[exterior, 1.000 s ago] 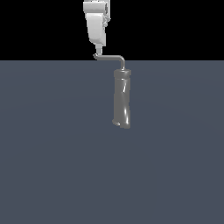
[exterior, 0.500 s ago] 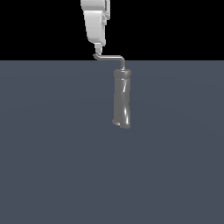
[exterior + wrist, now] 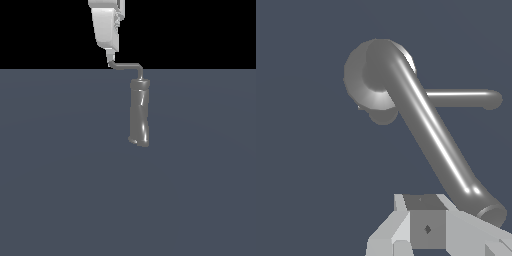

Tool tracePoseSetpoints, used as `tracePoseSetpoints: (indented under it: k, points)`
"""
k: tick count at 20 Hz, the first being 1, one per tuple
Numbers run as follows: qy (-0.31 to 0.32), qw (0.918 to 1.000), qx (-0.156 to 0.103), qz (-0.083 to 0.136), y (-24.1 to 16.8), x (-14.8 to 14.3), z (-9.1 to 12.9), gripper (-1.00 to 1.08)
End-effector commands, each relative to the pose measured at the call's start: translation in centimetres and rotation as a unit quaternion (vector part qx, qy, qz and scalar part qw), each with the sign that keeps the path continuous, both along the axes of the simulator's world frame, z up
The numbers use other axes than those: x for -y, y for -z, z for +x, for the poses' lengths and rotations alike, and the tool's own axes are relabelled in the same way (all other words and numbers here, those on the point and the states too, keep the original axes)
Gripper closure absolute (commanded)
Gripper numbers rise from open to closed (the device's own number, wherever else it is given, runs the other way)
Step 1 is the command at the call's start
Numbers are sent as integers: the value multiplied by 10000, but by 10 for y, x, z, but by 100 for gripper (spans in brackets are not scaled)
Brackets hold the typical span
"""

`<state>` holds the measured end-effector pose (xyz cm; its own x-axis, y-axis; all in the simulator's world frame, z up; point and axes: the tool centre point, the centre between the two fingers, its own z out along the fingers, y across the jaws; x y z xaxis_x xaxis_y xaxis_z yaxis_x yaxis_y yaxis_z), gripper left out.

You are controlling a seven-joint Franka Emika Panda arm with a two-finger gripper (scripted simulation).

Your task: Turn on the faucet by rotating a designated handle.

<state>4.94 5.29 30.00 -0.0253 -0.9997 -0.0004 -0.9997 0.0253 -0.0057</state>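
Note:
The faucet (image 3: 139, 112) is a glossy grey, slightly twisted column standing on the grey floor. On its collar sits the handle (image 3: 127, 65), a thin bent rod reaching toward the exterior view's left. My gripper (image 3: 111, 59) hangs straight above the handle's upturned tip, its fingertips at the tip. In the wrist view the handle (image 3: 426, 125) runs from the faucet's top (image 3: 362, 75) down to my gripper (image 3: 426, 231). Its fingers sit together in the middle, beside the rod's end, not around it.
A second thin grey rod (image 3: 461, 98) sticks out sideways from the faucet's top in the wrist view. The flat dark grey floor (image 3: 60, 175) spreads around the faucet, with a black background behind it.
My gripper's body has shifted slightly toward the exterior view's left while its tip stays at the handle's end. The faucet and handle look almost unchanged.

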Motion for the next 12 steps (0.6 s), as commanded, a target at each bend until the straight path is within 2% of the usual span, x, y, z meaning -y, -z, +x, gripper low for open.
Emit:
tracePoseSetpoints:
  k: [1, 12]
  points:
    - [2, 10000, 0, -5, 0, 2, -3, 108]
    - [2, 10000, -14, -3, 0, 25, -34, 108]
